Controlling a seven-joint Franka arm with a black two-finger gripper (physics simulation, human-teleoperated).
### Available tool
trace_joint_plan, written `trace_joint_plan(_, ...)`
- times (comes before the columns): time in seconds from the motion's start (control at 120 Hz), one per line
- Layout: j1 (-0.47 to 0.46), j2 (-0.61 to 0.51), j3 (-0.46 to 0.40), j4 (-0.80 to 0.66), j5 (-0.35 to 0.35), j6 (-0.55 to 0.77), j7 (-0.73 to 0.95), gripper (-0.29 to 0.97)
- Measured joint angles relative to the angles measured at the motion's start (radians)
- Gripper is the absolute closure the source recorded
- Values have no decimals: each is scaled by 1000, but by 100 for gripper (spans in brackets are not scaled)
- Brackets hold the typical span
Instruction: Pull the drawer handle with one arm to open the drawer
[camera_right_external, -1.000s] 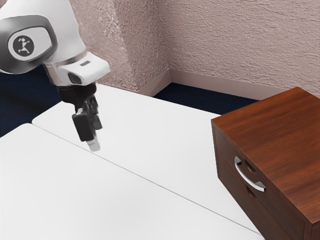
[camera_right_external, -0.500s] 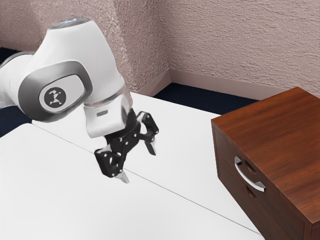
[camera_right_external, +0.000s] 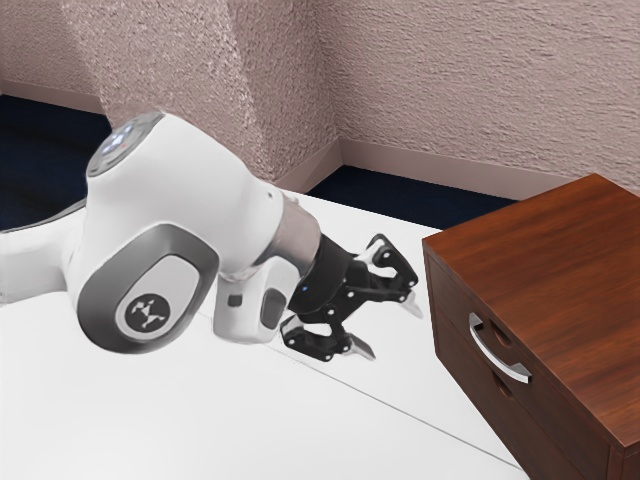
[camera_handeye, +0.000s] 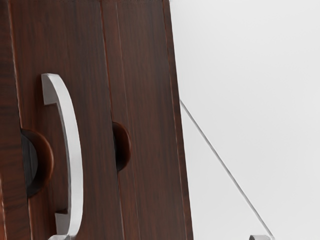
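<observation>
Down at the exterior view's left, the white arm (camera_right_external: 150, 270) lies low over the white table (camera_right_external: 120, 430), with its wrist stretched toward the view's right. At its end the black gripper (camera_right_external: 388, 330) faces the cabinet. Its two fingers (camera_right_external: 357, 349) stand wide apart (the lower one close above the tabletop), clamped on nothing. A thin seam (camera_right_external: 430, 426) crosses the table under the hand. A strip of bare table lies between the fingertips and the dark wooden cabinet (camera_right_external: 560, 250), which stands on the table at the view's right. On the cabinet's face the upper drawer (camera_right_external: 452, 302) sits level with the lower drawer (camera_right_external: 480, 372) beneath it, so it is shut. Its curved silver handle (camera_right_external: 497, 350) arches out from the front. The gripper is near the handle but apart from it. A rough pinkish wall (camera_right_external: 450, 70) rises behind, above a dark blue floor (camera_right_external: 400, 195).

In the wrist view the handle (camera_handeye: 67, 150) shows ahead of the hand, bowed over a round recess (camera_handeye: 37, 160). A second recess (camera_handeye: 121, 146) marks the neighbouring front, and beyond the cabinet's edge come the table and its seam (camera_handeye: 220, 165)
</observation>
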Motion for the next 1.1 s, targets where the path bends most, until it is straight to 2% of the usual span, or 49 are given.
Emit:
trace_joint_plan(0.242,-3,71,0,8,-125,87,103,36)
trace_joint_plan(0.583,-23,142,0,37,-282,122,195,40)
trace_joint_plan(0.858,-43,184,0,63,-338,128,240,41)
trace_joint_plan(1.1,-50,219,0,89,-357,130,266,41)
